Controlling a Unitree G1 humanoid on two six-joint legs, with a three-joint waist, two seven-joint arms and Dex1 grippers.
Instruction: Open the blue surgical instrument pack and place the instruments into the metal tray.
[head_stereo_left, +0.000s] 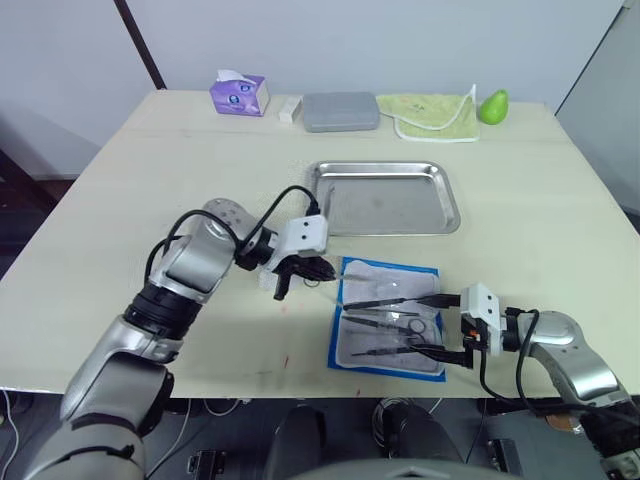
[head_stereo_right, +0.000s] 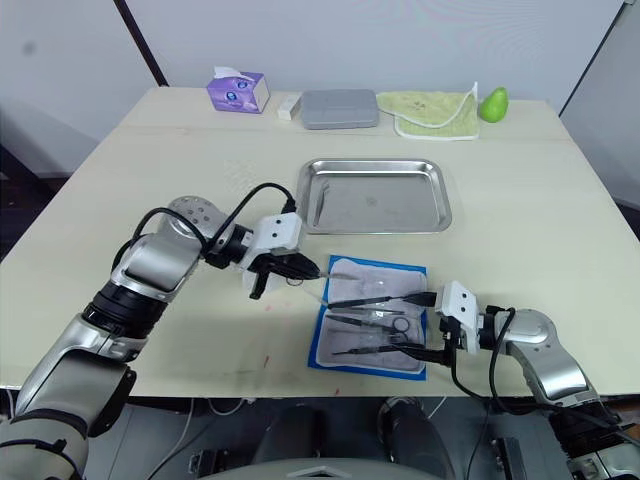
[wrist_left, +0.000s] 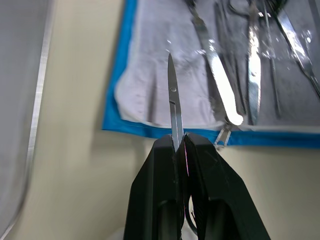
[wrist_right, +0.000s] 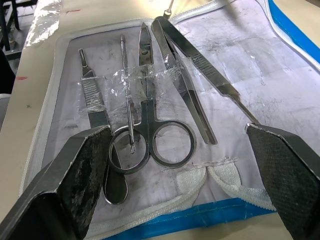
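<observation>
Your right gripper sits at the near edge of the beige table, fingers spread wide and holding nothing, one tip at each side of the near-right end of the blue surgical instrument pack. The pack is lying open and flat, clear whitish face up with a blue border. In your right wrist view, right in front of the fingers, you've got ring-handled scissors, long forceps, a thin probe and a flat-handled tool, all still lying on the plastic, apart from both fingertips.

Your left gripper is just off the pack's left edge, clamped tight on a slim pair of pointed scissors. Its blade sticks out past the fingertips toward the pack. I can't tell if the tip touches the table.

Past both grippers, toward the table's middle, is the metal tray, shiny, rim up, close to the pack but not touching it. One thin metal instrument is already in it, at its left end.

Along the far edge, well away from your grippers: a purple tissue box, a small white block, a grey rounded case, a pale green cloth and a green pear-shaped thing. Behind that is a plain whitish wall with a dark slanted pole on your left.
</observation>
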